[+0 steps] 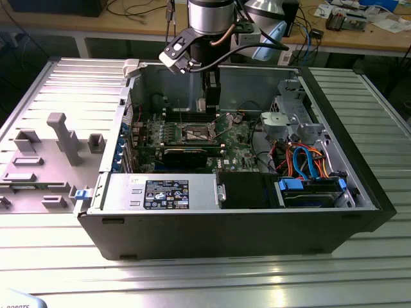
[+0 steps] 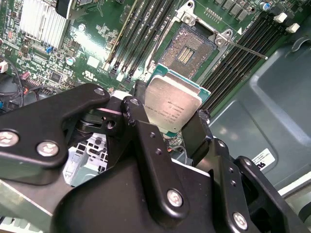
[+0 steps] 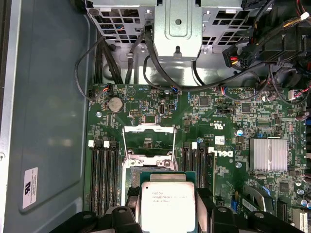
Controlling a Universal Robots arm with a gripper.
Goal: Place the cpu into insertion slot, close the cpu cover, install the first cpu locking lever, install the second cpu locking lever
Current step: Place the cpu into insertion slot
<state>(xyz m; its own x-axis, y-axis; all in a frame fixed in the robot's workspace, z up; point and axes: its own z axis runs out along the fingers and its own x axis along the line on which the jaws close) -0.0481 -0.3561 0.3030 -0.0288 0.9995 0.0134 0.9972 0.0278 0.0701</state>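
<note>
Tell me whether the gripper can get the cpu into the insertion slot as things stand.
Probably yes. The gripper holds the cpu above the insertion slot, whose centre lies bare with the cpu cover raised; nothing sits between them.

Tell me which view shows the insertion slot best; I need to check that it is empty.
The second wrist view: the insertion slot lies open, its dark centre bare, beyond the cpu in the gripper. In the first wrist view the cpu hides most of it; in the exterior view it sits far off, deep in the case.

cpu [image 2: 172, 104] silvery-grey; motherboard [image 3: 218, 121] green; insertion slot [image 2: 187, 48] dark-centred
</note>
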